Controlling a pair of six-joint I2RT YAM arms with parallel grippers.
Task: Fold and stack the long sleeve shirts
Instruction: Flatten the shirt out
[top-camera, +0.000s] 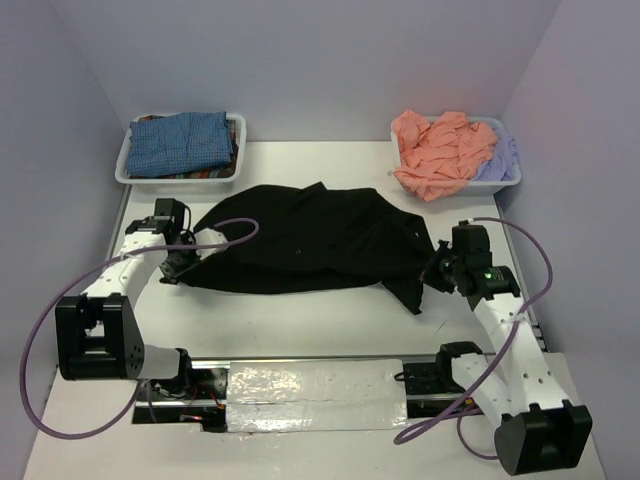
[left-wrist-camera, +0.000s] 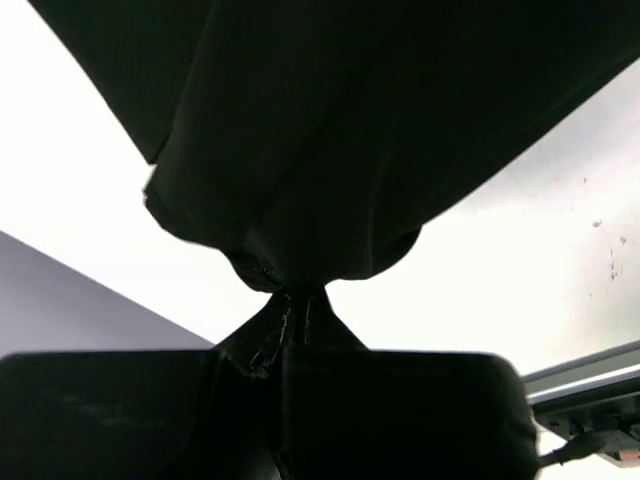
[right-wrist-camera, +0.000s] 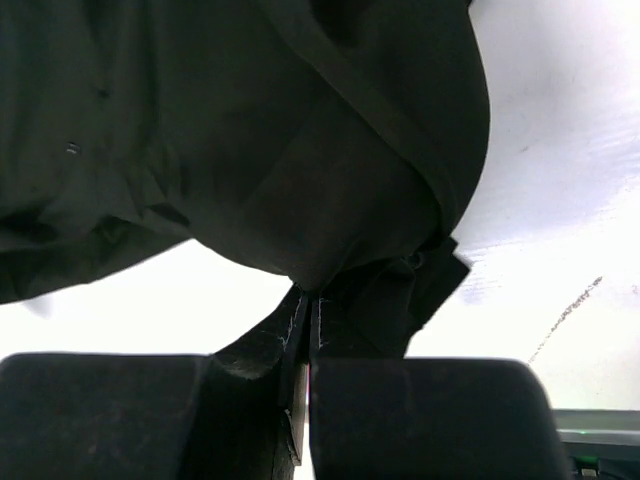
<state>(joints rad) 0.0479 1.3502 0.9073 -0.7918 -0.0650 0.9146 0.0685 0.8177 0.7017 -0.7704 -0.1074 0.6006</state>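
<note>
The left end effector (top-camera: 180, 262) (left-wrist-camera: 295, 310) has its two fingers pressed together, pinching the edge of the black shirt (top-camera: 310, 240) (left-wrist-camera: 350, 130). The cloth bunches into a small knot right at the tips. The right end effector (top-camera: 437, 268) (right-wrist-camera: 308, 305) is pinched tight on the black shirt (right-wrist-camera: 250, 150) too, with a fold of cloth squeezed between its fingers.

The black shirt lies spread in the middle of the bench (top-camera: 330, 320). The left end effector grips it at its 9 o'clock side and the right one at about 4 o'clock. A bit of the shirt hangs down toward 5 o'clock beside the right grip.

I count two end effectors, one black shirt and two white bins.

The left bin (top-camera: 122, 170) sits at 11 o'clock from the black shirt. A blue-checked shirt (top-camera: 180, 142) lies folded on top in it, with some darker cloth (top-camera: 200, 176) under it that I cannot make out. The right bin (top-camera: 510, 180) sits at 1 o'clock. It holds a crumpled salmon-pink shirt (top-camera: 440, 150) and a lavender shirt (top-camera: 497, 160) at its right side.
</note>
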